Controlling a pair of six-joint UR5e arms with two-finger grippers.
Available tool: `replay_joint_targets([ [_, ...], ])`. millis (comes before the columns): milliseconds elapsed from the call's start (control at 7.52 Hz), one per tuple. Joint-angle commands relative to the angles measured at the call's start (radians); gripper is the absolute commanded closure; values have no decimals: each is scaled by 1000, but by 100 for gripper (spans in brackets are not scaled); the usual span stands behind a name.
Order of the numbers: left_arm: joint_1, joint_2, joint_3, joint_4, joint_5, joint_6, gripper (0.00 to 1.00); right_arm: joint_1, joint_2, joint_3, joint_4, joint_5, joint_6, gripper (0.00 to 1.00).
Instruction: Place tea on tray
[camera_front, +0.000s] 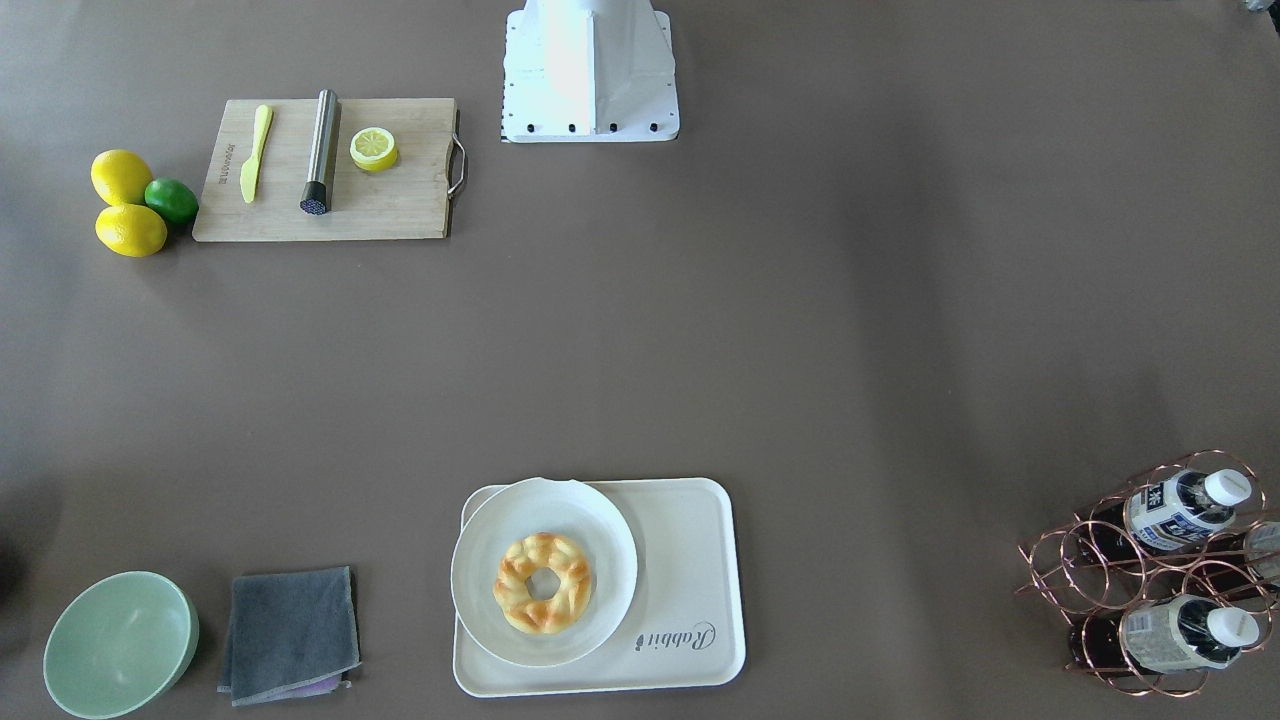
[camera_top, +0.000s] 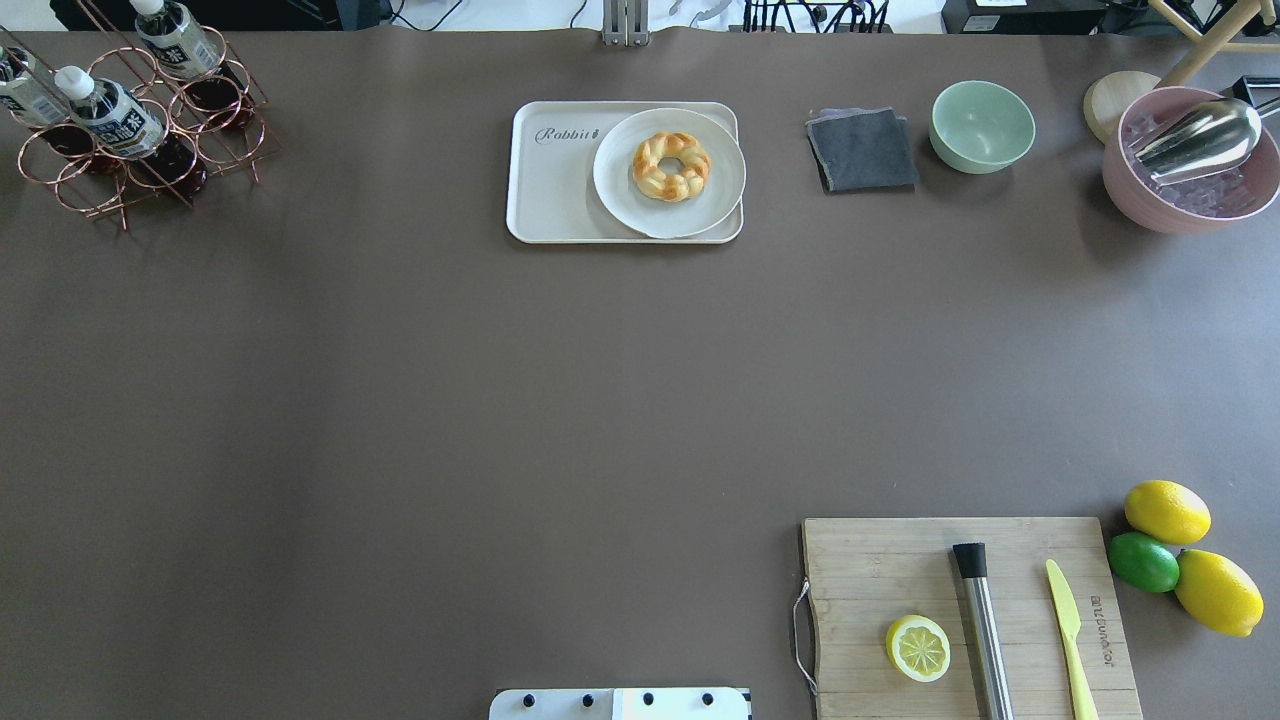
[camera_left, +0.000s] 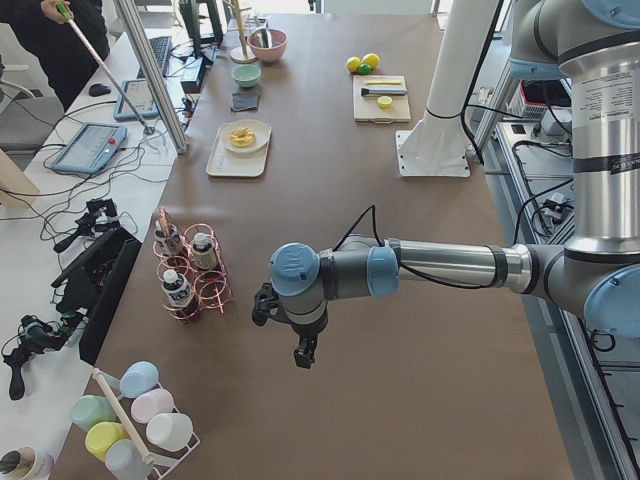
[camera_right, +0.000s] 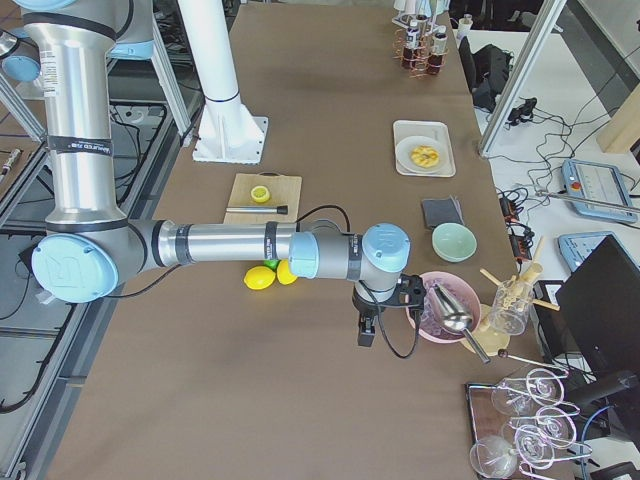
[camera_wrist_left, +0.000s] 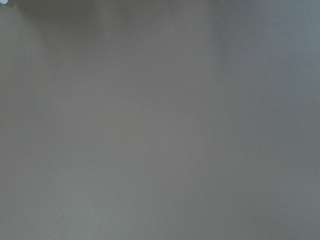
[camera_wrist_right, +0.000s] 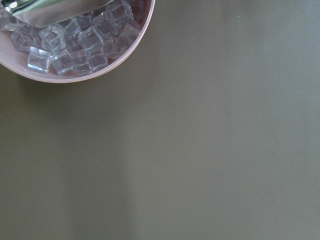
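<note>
Tea, a small clear plastic bottle of reddish-brown liquid with white cap and navy label (camera_front: 1175, 512), rests in the copper wire rack (camera_front: 1150, 580), well apart from the cream-white rectangular plastic tray (camera_front: 690, 560). Farther off, the left gripper (camera_left: 302, 355) and right gripper (camera_right: 365, 335) hang above brown tabletop (camera_front: 640, 350), beyond the tray's 2 ends. I cannot tell whether their jaws are parted or closed.

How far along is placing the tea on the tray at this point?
Nothing done yet: the tea lies in the copper rack, and the tray holds only a plate with a bread ring. Nothing in hand: the left claw hangs above the table near the rack, the right claw by the ice bowl. Left: reach, grasp, carry, set down.
</note>
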Motion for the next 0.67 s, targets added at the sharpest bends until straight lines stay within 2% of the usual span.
replay_joint_targets([
  [0,0,0,-1,0,-1,-1,3,0,5,6,0,-1,1,0],
  [532,0,-3,-4,-2,-2,-1,3,-2,9,6,0,0,3,0],
])
